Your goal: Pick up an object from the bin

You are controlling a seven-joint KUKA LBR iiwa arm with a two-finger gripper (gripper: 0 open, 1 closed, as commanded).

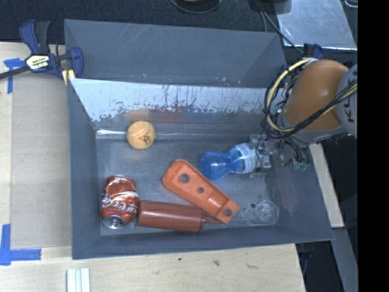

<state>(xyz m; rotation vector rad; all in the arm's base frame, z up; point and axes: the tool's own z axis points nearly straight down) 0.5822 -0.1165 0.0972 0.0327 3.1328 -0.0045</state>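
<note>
My gripper [266, 155] is low at the bin's right side, under the orange wrist cover. Its tip meets the pale cap end of a blue plastic bottle [222, 163], which lies on its side on the floor pointing left. Whether the bottle is gripped is hidden by the gripper body. Just below the gripper, a small clear plastic piece [264, 211] lies on the floor near the right wall.
An orange flat tool with three holes [197, 190] lies diagonally at centre, on a brown cylinder [170, 216] along the front wall. A crushed red soda can [119, 202] sits front left and a tan ball [140, 134] back left.
</note>
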